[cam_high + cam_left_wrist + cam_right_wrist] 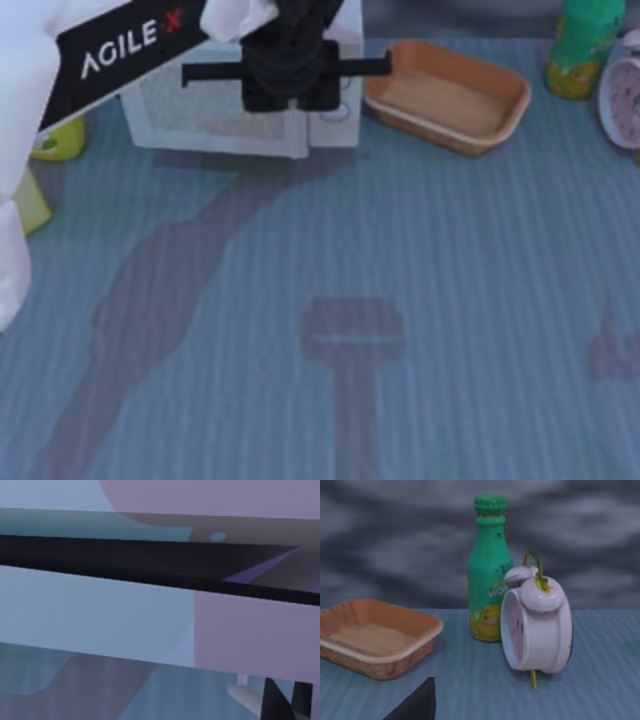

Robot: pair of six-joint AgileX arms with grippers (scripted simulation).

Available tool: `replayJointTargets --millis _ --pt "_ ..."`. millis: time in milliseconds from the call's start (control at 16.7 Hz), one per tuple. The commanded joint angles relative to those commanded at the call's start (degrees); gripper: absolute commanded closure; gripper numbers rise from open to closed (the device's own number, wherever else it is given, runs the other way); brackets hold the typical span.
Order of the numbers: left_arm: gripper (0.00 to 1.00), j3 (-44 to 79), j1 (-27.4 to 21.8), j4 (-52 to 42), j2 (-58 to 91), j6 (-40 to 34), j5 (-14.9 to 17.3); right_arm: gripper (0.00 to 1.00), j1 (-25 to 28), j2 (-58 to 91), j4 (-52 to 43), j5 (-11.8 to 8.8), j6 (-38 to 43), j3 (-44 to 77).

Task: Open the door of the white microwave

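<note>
Top view: white microwave (335, 125) sitting at the far left-centre of the table, front facing near, door (215, 110) lying long axis left-right; left gripper (290, 70) hovering over it, claw state untellable. Right wrist view: orange tray (375, 637), green bottle (490, 570) and alarm clock (535, 625) standing nearby.

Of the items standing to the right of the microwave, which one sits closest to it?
The orange tray: it lies right beside the white microwave, while the green bottle and the pink alarm clock stand farther toward the table's right edge.

Tabletop (450, 300) (blue-grey, ribbed): white microwave (345, 130) at far edge, orange tray (447, 95) beside; green bottle (585, 45), alarm clock (622, 100) far-right corner.
</note>
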Motion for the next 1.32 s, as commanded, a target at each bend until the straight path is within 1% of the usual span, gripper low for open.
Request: replayJointTargets --millis 1020,1140,1320 --pt "1.0 0.0 0.0 0.0 0.0 0.0 0.0 0.0 0.0 0.0 0.0 0.0 0.0 0.0" --pt "1.0 -0.3 -0.3 0.2 0.2 -0.1 0.3 0.0 0.0 0.0 0.0 0.0 0.0 0.0" --pt "1.0 -3.1 0.0 1.8 -2.0 1.9 1.1 0.0 0.0 0.0 0.0 0.0 0.0 0.0"
